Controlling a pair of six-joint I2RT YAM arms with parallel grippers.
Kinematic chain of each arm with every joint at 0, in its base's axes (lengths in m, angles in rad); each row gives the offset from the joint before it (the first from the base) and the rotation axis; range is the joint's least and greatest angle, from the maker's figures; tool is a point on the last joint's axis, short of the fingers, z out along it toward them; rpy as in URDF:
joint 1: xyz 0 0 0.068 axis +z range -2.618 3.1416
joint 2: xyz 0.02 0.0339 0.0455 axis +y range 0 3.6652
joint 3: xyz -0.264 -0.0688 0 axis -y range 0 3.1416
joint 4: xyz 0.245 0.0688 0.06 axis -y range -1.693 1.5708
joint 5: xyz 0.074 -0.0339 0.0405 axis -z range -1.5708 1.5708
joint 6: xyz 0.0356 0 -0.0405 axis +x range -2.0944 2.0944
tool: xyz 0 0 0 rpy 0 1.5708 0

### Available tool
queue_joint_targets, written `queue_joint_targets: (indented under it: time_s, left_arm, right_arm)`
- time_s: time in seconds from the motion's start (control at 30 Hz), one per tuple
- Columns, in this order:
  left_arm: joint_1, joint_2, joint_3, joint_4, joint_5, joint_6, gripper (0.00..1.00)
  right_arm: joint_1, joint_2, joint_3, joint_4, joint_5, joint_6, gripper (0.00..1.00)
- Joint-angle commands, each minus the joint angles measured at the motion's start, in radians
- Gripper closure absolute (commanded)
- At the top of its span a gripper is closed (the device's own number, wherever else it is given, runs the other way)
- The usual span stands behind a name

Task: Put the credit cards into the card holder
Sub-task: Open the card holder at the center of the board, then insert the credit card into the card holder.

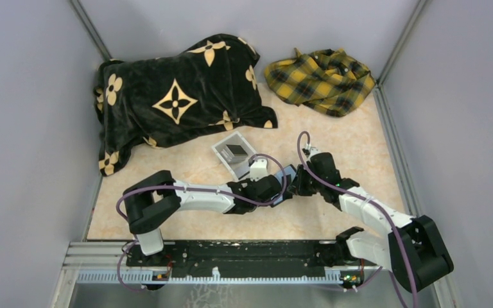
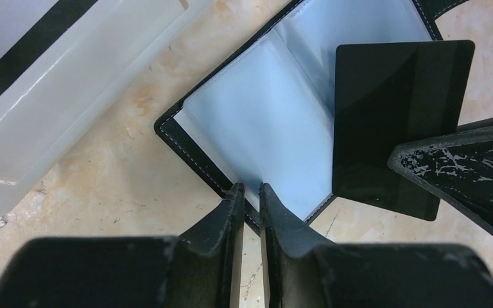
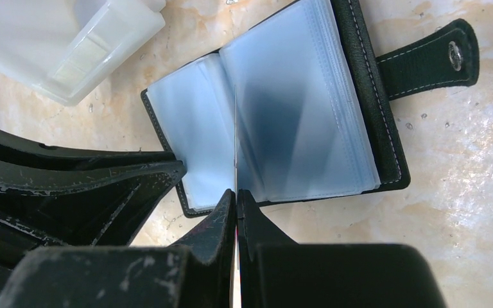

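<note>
The card holder (image 1: pixel 288 174) lies open on the table, its pale sleeves facing up (image 2: pixel 263 115) and its strap clasp (image 3: pixel 436 58) off to one side. My left gripper (image 2: pixel 249 191) is shut on the card holder's black near edge. My right gripper (image 3: pixel 237 192) is shut on a dark credit card (image 2: pixel 398 122). The card stands edge-on (image 3: pixel 236 128) over the fold between the sleeves (image 3: pixel 295 109). In the top view the two grippers, left (image 1: pixel 281 187) and right (image 1: pixel 297 183), meet at the card holder. More dark cards (image 1: pixel 235 151) lie in the clear-white box (image 1: pixel 226 146).
The clear-white box (image 2: pixel 51 83) sits just behind and left of the card holder and also shows in the right wrist view (image 3: pixel 77 45). A black blanket with gold flowers (image 1: pixel 173 96) and a yellow plaid cloth (image 1: pixel 321 80) lie at the back. Grey walls enclose the table.
</note>
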State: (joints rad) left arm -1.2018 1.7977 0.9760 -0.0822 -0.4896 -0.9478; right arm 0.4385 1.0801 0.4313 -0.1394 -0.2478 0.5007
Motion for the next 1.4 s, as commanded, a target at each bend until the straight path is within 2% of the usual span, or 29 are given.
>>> queue_joint_targets:
  time_s: [0.0, 0.8, 1.37]
  left_arm:
    - [-0.002, 0.022, -0.053, -0.021, 0.027, -0.031, 0.79]
    - [-0.002, 0.057, -0.068, -0.067, 0.029, 0.041, 0.81]
    - [-0.002, 0.077, -0.072, -0.104, 0.016, 0.078, 0.82]
  right_arm:
    - [0.006, -0.034, 0.021, -0.006, 0.02, -0.007, 1.0]
    - [0.006, -0.053, 0.138, -0.098, 0.064, -0.032, 1.0]
    - [-0.004, -0.006, 0.138, -0.079, 0.083, -0.047, 1.0]
